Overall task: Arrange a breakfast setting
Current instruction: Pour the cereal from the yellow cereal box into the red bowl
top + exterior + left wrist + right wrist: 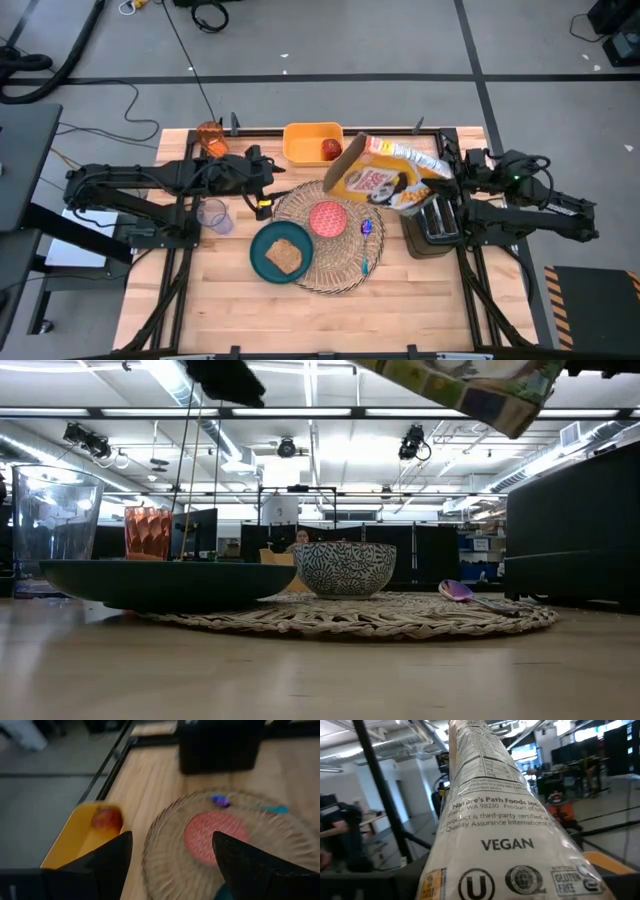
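Observation:
A round woven placemat (335,262) lies mid-table. On it rest a pink bowl (328,218) and a small blue utensil (366,228). A teal plate (262,255) bearing a toast slice (286,256) rests on the placemat's left edge. The red apple (331,149) lies in the yellow tub (305,140). The orange cup (210,138) stands at the far left. My right gripper (447,170) holds a cereal bag (385,180) tilted above the bowl's far right side. My left gripper (172,840) is open and empty, in the air between the tub and the placemat. My right gripper holds the cereal bag by its right-hand end (432,165), coming level from the table's right. The bag itself hides the fingers in the right wrist view (505,845). The bag is lifted clear and slants toward the bowl.
A black toaster (437,222) stands right of the placemat, under my right arm. A clear glass (213,215) stands left of the plate. Bare wood lies along the near edge (320,320).

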